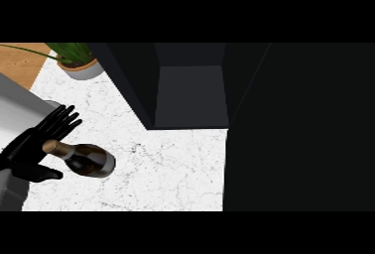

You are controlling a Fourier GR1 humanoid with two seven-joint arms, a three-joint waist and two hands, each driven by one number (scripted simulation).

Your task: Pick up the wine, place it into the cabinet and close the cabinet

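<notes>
- My left hand (33,149) sits at the left edge of the view, low on the bench (168,168), and it is the only hand I can see; my right hand does not show at all.
- My fingers (62,121) are spread and nearly straight, fanned up and to the right past the bottle's neck, with the thumb out below it. They are apart, not clamped on anything.
- The wine (88,159) is right against that hand. The gold-capped neck lies at my palm, between fingers and thumb, and the dark body runs away from it toward the right and slightly down.
- So the long axis of the wine points from my left palm toward the middle of the bench, and I judge the left hand is the one to take it, closing around the neck or shoulder.
- Whether the bottle stands tilted or lies flat I cannot tell from straight above.
- Farther off, up and to the right, the cabinet (190,94) stands open, its dark inside showing, well apart from the wine.
- Its door (293,124) fills the right side of the view.
- Farthest, in the upper left corner, a potted plant (77,62) stands on the bench.
</notes>
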